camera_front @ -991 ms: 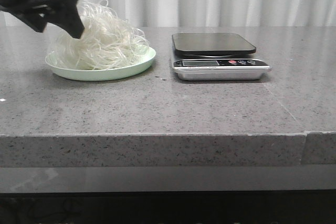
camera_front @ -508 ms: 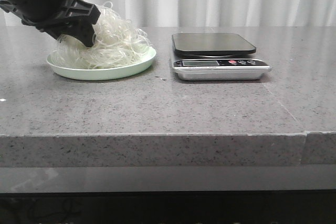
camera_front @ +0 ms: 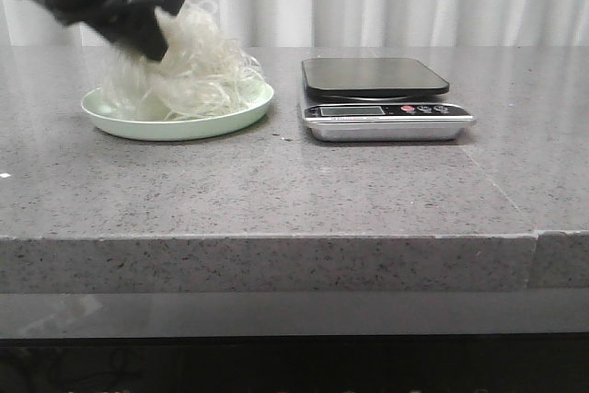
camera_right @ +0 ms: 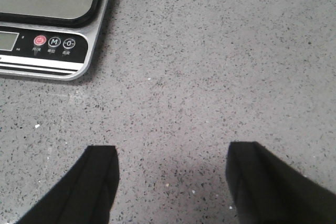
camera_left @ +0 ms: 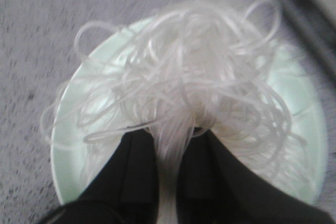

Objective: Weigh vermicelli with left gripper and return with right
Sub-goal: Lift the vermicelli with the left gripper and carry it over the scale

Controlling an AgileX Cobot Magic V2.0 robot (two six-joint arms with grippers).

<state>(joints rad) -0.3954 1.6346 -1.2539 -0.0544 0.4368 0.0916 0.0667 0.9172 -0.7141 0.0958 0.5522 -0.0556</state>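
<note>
The vermicelli [camera_front: 189, 75] is a fluffy mound of translucent white strands on a pale green plate [camera_front: 235, 114] at the table's left. My left gripper [camera_front: 147, 39] is black and comes in from the upper left. It is shut on a bunch of the strands and has them pulled up from the mound. In the left wrist view the vermicelli [camera_left: 194, 82] spreads over the plate [camera_left: 68, 145] and a bunch runs between the gripper's [camera_left: 170, 140] jaws. My right gripper [camera_right: 170, 153] is open and empty over bare table near the scale [camera_right: 50, 30].
A digital kitchen scale [camera_front: 382, 98] with a black platform and silver front stands right of the plate. White curtains hang behind the grey stone table [camera_front: 294, 190]. The table's front edge runs across the front view.
My left gripper went down into the vermicelli, closed on a bunch, and has now risen a little, pulling the strands up.
</note>
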